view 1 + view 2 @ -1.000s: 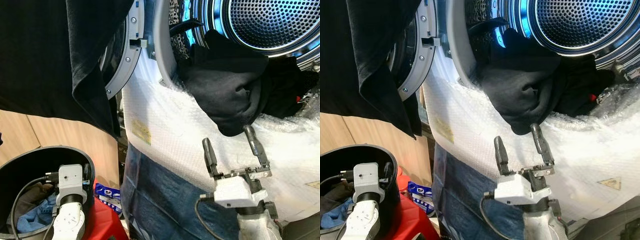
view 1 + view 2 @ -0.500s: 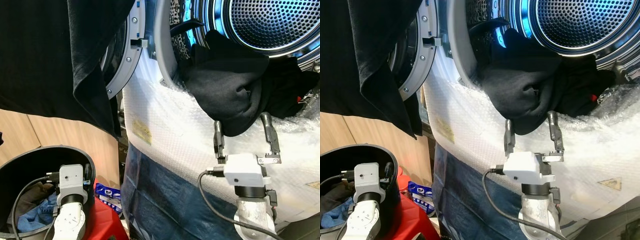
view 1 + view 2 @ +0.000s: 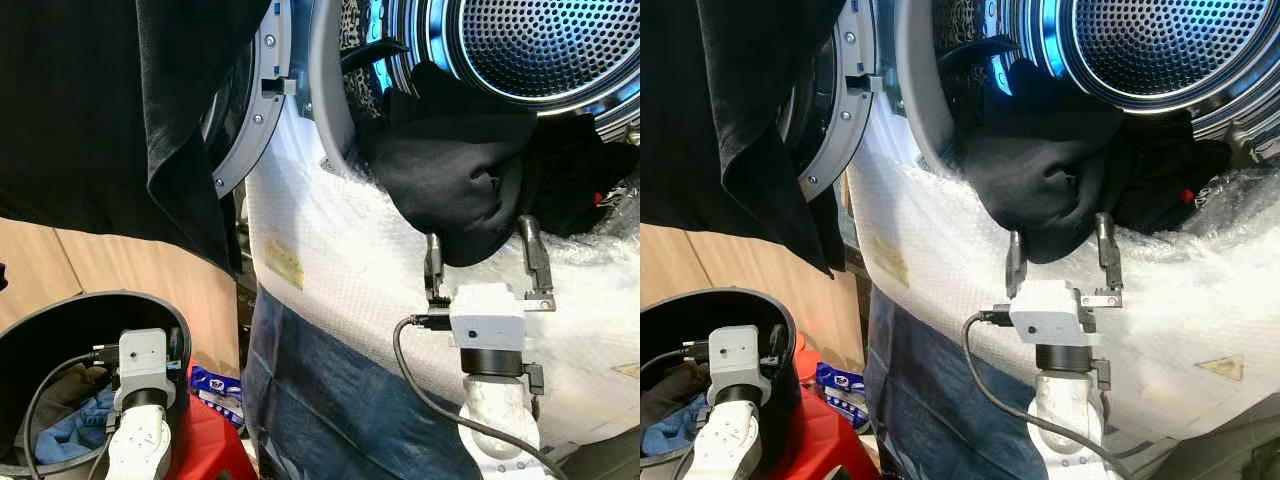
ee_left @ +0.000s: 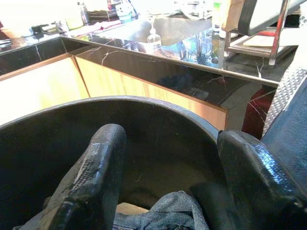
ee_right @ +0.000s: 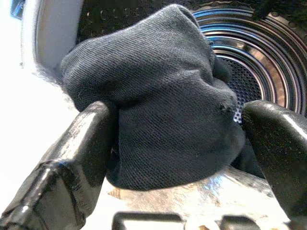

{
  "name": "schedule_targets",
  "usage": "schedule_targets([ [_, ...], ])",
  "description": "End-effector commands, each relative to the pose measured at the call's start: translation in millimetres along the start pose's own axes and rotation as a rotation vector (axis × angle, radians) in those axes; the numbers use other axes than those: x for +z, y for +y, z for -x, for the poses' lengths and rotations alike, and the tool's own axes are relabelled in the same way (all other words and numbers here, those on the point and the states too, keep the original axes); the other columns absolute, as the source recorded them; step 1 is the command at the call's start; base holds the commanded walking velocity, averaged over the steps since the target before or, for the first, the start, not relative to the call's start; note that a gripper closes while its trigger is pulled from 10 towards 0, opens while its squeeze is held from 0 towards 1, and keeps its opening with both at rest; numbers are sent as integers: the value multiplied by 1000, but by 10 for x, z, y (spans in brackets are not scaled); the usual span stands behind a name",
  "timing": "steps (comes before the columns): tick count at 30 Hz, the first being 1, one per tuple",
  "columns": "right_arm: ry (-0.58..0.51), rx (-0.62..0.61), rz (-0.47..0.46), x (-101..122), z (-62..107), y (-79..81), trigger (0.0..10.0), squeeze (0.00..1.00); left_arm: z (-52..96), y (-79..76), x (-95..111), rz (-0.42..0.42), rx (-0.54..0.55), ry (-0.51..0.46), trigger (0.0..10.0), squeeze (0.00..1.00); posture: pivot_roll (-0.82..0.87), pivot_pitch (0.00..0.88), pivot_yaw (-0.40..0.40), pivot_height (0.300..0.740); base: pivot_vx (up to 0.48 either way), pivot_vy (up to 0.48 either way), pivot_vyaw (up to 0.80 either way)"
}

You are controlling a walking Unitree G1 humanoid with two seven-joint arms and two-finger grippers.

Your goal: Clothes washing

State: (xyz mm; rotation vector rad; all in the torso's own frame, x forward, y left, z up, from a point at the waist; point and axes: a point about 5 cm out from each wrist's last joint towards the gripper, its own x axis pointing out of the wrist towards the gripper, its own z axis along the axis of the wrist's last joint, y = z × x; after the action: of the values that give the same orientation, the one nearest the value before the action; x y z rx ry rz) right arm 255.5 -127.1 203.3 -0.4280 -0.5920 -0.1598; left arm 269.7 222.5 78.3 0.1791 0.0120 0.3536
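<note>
Bubble wrap (image 3: 340, 250) covered the washer front below the drum (image 3: 540, 45). Right gripper (image 3: 484, 255), jaws spread, bracketed the dark garment (image 3: 450, 180) drooping out; blue clothes (image 3: 70, 430) waited in the bin (image 3: 60, 320) beneath the left gripper (image 4: 168, 191), jaws apart.

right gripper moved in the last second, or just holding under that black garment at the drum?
Yes. The right gripper rose and turned toward the washing machine's blue-lit perforated drum; its open black fingers now straddle the hanging dark bunched garment, where before they stood below it.
</note>
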Motion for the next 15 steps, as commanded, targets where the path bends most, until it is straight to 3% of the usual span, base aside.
schedule_targets([
  [1,12,8,-11,-11,-20,18,3451,0,1,-21,12,-8,-3,-6,10000,0,-29,0,-91,740,0,0,0],
  [2,12,7,-11,-11,-21,19,3451,0,0,-20,12,-8,-3,-6,10000,0,-25,0,-91,740,0,0,0],
  [3,14,8,-12,-13,-21,22,0,0,0,-18,11,-8,-3,-5,10000,0,-25,0,-90,740,0,0,0],
  [15,14,35,-4,-24,-50,69,0,0,0,-15,10,-9,-2,-5,10000,0,-22,0,-92,740,0,0,0],
])
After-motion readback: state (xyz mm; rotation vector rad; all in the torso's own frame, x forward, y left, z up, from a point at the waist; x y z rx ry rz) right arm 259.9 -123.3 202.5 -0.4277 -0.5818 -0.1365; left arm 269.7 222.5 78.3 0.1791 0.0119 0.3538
